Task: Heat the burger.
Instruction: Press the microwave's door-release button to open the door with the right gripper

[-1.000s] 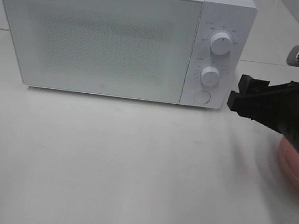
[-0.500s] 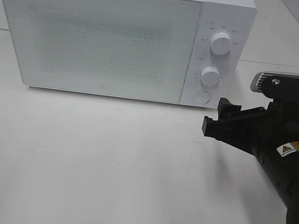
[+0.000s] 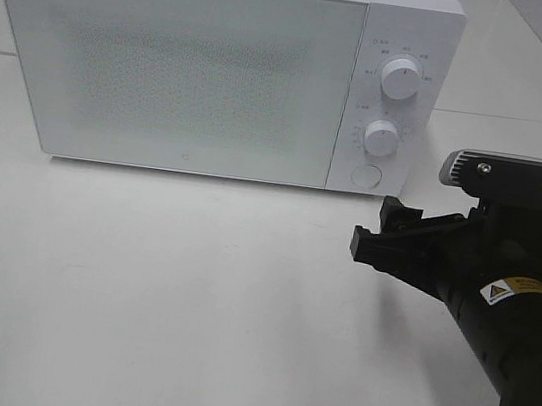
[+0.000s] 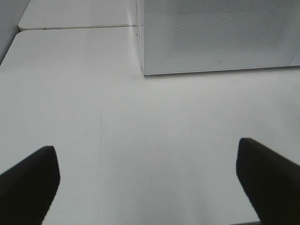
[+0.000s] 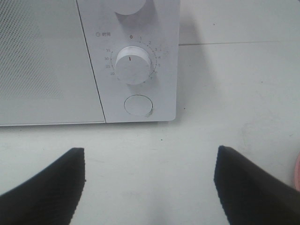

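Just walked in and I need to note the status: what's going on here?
The right gripper hovers low over the table in front of the white microwave, jaws open and empty, pointed toward the round button below the lower dial. The door is shut. The left gripper is also open, over bare table by the microwave's other end. No burger is in view.
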